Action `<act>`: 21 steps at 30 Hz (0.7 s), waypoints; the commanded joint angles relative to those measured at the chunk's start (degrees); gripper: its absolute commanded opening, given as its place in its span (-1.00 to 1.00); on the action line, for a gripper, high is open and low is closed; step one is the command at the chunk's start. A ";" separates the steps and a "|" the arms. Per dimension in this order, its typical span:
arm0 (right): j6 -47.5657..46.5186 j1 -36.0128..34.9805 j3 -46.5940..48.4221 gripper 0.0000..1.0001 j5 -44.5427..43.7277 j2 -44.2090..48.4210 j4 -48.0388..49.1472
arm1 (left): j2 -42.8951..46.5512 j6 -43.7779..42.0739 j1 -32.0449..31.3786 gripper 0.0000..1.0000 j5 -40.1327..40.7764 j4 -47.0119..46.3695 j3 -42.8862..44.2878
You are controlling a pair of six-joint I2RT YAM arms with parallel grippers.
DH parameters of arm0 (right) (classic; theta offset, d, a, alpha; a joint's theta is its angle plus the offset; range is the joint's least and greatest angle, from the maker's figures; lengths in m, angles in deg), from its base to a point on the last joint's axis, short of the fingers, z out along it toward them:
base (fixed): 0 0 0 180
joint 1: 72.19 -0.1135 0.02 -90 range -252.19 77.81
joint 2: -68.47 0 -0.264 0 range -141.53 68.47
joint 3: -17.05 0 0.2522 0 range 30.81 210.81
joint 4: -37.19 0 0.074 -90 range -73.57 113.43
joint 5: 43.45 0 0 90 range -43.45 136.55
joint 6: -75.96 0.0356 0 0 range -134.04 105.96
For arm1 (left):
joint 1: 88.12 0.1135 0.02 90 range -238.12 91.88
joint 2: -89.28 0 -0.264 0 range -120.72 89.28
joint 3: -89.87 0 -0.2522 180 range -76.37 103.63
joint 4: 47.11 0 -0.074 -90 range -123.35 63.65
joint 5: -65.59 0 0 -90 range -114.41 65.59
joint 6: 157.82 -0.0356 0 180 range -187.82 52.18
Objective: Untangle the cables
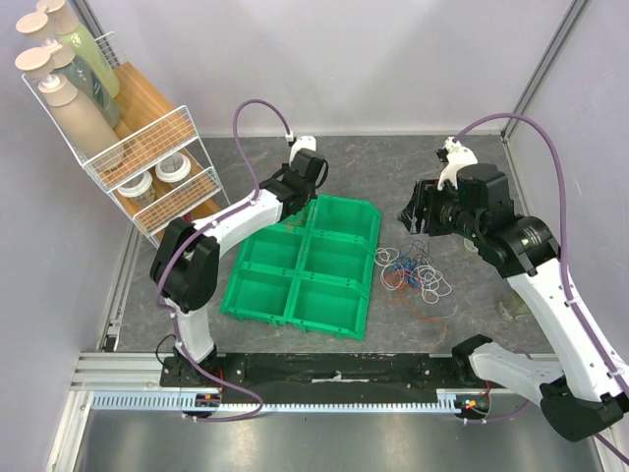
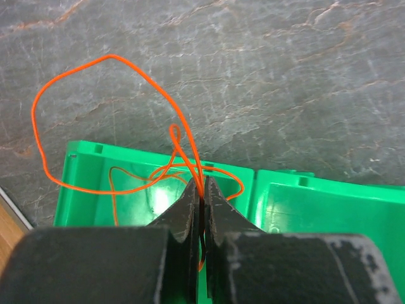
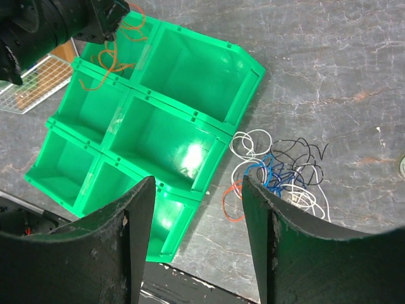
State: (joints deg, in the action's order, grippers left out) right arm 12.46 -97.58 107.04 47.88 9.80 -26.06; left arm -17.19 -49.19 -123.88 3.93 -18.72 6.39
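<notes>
A tangle of white, blue, black and orange cables lies on the grey table right of the green bin tray; it also shows in the right wrist view. My left gripper is shut on an orange cable, whose loops hang over the tray's far left compartment. In the top view the left gripper sits at the tray's far edge. My right gripper is open and empty, held above the table near the tangle; it shows in the top view too.
A wire rack with bottles and jars stands at the back left. The green tray has several compartments. Purple arm cables arch over both arms. Cage walls close in the table.
</notes>
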 commanded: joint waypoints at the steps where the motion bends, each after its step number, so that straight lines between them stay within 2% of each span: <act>1: -2.07 -0.10 1.38 0.29 -2.64 -0.74 -0.60 | 0.04 7.98 1.14 -0.97 2.25 2.40 0.39; 5: -2.24 -0.10 1.03 0.29 -3.08 -1.44 -0.34 | 0.04 21.06 1.23 -0.97 0.68 13.55 1.35; 8: -2.24 -0.10 0.77 0.29 -3.08 -1.88 0.01 | 0.22 28.55 1.49 -0.96 -2.39 17.18 0.04; 13: -1.89 -0.10 0.85 0.29 -2.64 -1.97 0.19 | -2.15 32.87 5.09 -0.97 -11.80 18.76 1.87; 21: -1.36 -0.01 0.15 0.29 -3.17 -1.09 0.28 | -6.81 32.69 10.71 -0.97 -24.99 19.38 6.44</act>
State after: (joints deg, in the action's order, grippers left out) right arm 11.26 -97.58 107.04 46.02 7.68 -26.87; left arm -21.67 -20.17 -115.58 -13.14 -0.80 8.51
